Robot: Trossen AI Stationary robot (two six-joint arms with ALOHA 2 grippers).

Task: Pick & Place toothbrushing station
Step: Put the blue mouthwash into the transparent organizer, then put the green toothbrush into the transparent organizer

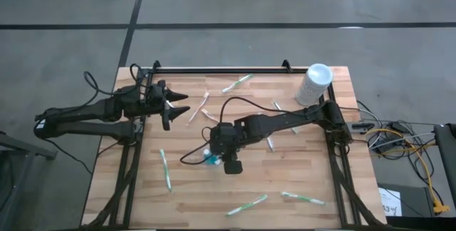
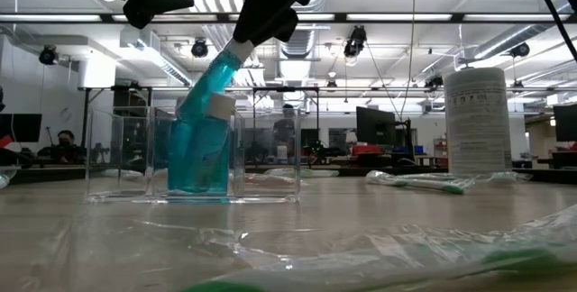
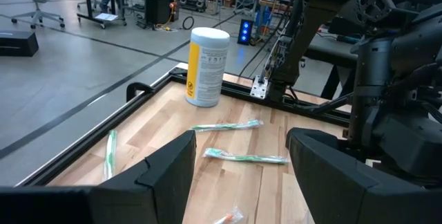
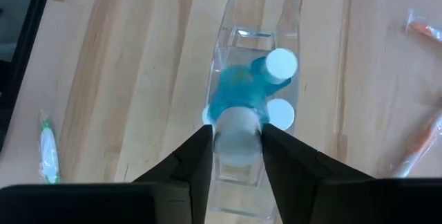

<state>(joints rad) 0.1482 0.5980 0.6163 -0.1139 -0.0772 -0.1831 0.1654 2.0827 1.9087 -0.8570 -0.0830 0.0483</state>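
Right gripper (image 4: 236, 156) poised over clear organizer (image 4: 259, 34) at table centre, jaws pinching white cap of blue bottle (image 2: 206, 116). Bottle tilted toward 1 o'clock, base inside compartment beside three others, likely mid-placement. Left gripper (image 1: 178, 105) parked at 9 o'clock, jaws spread, nothing held.

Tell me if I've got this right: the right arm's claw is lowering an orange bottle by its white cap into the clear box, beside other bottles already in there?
Not quite: the bottle is blue, not orange, as the low view and right wrist view show. The rest holds: the right claw grips its white cap, tilting it into the clear box beside the other bottles.
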